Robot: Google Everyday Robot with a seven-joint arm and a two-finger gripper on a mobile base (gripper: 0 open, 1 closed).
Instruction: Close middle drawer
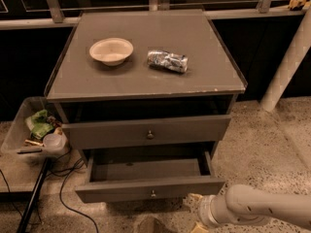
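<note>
- Finds the middle drawer (121,191) pulled well out of the cabinet, second tier down, its bare inside open to view.
- Carries one small dark knob (153,194) at the centre of its flat front.
- Puts the end effector (196,211) low at the right, just beside the drawer front's right end, below its lower edge; contact cannot be told.
- Looks spread, pale tips apart, pinching nothing.
- Shows the top drawer (107,132) above, slightly out.
- Holds a pale bowl (111,50) and a crushed silver can (167,60) on the worktop (146,84), near each other, apart.
</note>
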